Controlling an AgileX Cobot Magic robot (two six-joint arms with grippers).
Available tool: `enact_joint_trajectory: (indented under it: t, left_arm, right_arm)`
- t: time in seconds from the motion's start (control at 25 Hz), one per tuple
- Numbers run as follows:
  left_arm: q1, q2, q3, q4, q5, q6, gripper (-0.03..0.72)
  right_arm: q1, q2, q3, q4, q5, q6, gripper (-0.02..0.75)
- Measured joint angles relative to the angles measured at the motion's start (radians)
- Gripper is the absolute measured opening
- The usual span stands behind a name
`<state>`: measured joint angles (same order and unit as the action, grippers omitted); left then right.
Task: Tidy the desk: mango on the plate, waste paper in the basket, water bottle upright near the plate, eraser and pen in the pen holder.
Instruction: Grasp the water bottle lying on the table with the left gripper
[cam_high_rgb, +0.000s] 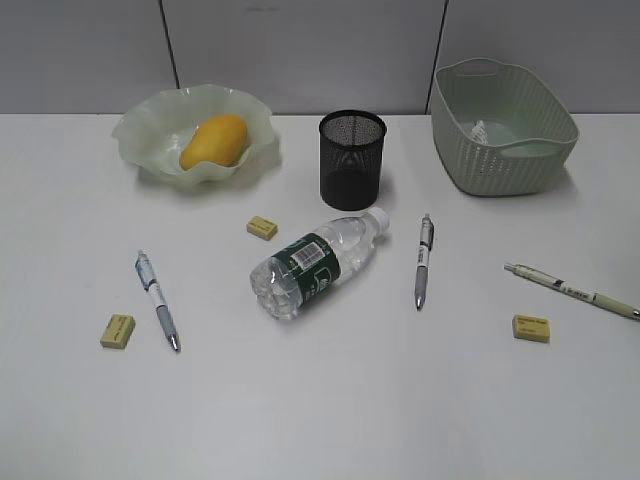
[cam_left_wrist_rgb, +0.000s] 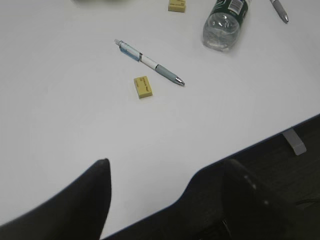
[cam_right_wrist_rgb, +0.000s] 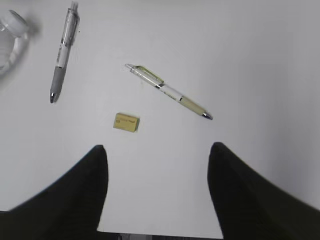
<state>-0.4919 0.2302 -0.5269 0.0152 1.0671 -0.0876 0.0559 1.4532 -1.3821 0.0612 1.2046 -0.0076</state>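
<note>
The clear plastic water bottle (cam_high_rgb: 313, 265) with dark green label is lying at frame centre on the white desk (cam_high_rgb: 330, 400), its long axis diagonal, cap pointing upper right. Three pens and three yellow erasers are being counted. The yellow-orange mango (cam_high_rgb: 213, 141) is sitting in the ruffled translucent green plate (cam_high_rgb: 140, 135); crumpled paper (cam_high_rgb: 482, 130) in the woven green basket (cam_high_rgb: 500, 160). Both the left gripper (cam_left_wrist_rgb: 170, 190) and right gripper (cam_right_wrist_rgb: 157, 192) are being held released, grasping nothing.

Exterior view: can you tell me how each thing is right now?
mango: lying in the plate
water bottle: on its side, capped
pen holder: upright, looks empty
basket: upright, waste paper inside
three pens: flat on the desk
three erasers: loose on the desk
left tool: open, holding nothing
right tool: open, holding nothing
</note>
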Motion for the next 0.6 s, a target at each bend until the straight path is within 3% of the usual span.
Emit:
enact_joint_trajectory:
  t: [0.6]
  left_arm:
    - [0.000, 0.000, 0.000, 0.001, 0.000, 0.000, 0.519]
  right_arm:
    - [0.000, -0.770, 0.448, 0.073, 0.007, 0.008, 0.497]
